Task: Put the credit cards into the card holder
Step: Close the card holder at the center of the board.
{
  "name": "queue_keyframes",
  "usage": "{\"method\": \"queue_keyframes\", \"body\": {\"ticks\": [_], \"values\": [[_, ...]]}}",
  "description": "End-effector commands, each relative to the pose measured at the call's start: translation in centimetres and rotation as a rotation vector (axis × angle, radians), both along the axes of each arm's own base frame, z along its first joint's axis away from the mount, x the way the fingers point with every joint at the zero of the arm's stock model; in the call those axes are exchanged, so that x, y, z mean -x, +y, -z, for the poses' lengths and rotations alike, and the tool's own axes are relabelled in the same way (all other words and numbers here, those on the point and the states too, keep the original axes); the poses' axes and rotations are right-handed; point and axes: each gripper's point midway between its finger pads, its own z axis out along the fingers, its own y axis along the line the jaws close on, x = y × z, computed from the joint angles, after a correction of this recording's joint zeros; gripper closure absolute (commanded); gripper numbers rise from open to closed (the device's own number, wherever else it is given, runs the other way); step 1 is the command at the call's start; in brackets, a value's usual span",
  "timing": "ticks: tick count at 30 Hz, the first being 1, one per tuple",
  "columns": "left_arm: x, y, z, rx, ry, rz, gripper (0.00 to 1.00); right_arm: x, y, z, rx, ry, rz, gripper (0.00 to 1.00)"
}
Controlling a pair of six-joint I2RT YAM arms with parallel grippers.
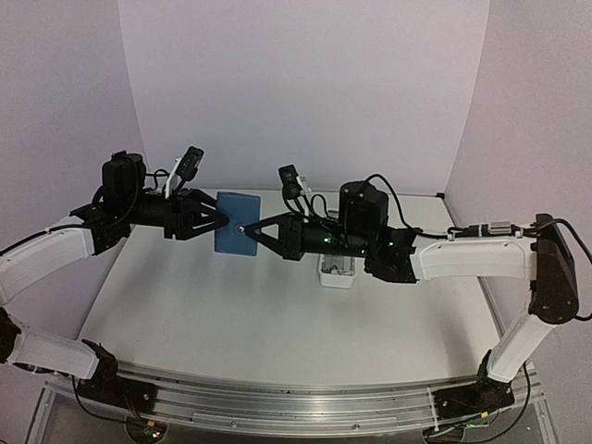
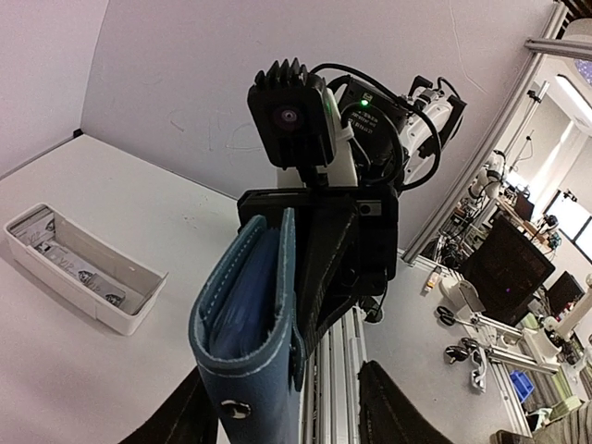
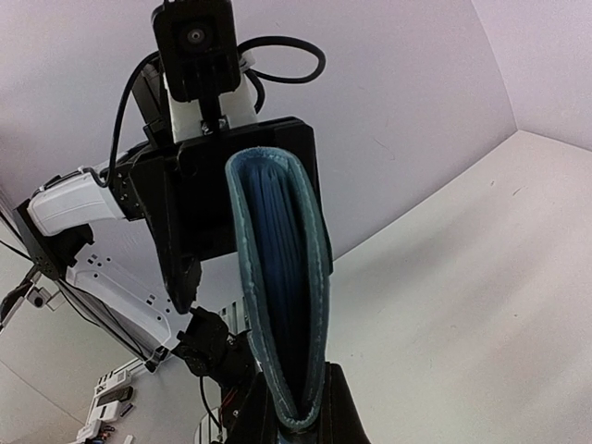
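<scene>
Fingers of the right gripper clamp the holder, which hangs upright and folded above the table. Fingers of the left gripper stand spread, released, flanking the holder's opposite edge.

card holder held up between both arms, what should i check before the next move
1. Right gripper jaws clamped on the card holder: ok, both fingers press its side edge.
2. Left gripper jaws released: ok, a gap shows beside the holder in the left wrist view.
3. Holder lifted off the table: ok.
4. Holder opened for loading: not ok, it is folded nearly shut.
5. Credit cards located: cannot tell; the white tray holds pale printed items, too small to identify.
</scene>
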Motion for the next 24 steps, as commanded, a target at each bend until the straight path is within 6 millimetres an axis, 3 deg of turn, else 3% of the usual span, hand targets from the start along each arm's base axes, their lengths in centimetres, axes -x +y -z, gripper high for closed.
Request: {"method": "queue_keyframes", "body": {"ticks": [1,5,7,8,9,13,14,17,19,24], "values": [[0.0,0.1,-1.6,0.035,-0.018,-0.007,0.53,1.3,-0.2,-3.1,-0.074,-0.048,-0.065,1.0],[0.2,-0.3,-1.6,0.052,0.007,0.039,0.67,1.7,0.3,-2.7,-0.07,-0.033,-0.101,1.0],[0.1,-0.4,-1.2,0.049,0.034,0.048,0.82,1.7,0.6,-2.7,-0.073,-0.031,-0.111,1.0],[0.1,-0.4,-1.0,0.045,0.038,0.051,0.95,1.7,0.7,-2.6,-0.073,-0.03,-0.112,1.0],[0.1,-0.4,-0.9,0.041,0.04,0.05,0.99,1.7,0.7,-2.6,-0.074,-0.03,-0.112,1.0],[-0.2,-0.3,-1.0,0.036,0.044,0.016,1.0,1.3,0.6,-2.2,-0.071,-0.009,-0.096,0.96],[-0.7,-0.3,-0.7,0.022,0.068,-0.02,1.0,1.1,0.6,-2.1,-0.07,0.003,-0.09,0.92],[-1.6,-0.3,0.2,-0.006,0.114,-0.069,1.0,0.8,0.6,-1.8,-0.07,0.022,-0.083,0.65],[-1.6,-0.3,0.2,-0.003,0.133,-0.064,1.0,0.9,0.8,-1.8,-0.071,0.023,-0.093,0.59],[-1.3,-0.4,0.1,0.007,0.146,-0.043,1.0,0.9,1.0,-1.8,-0.077,0.021,-0.106,0.55]]}}
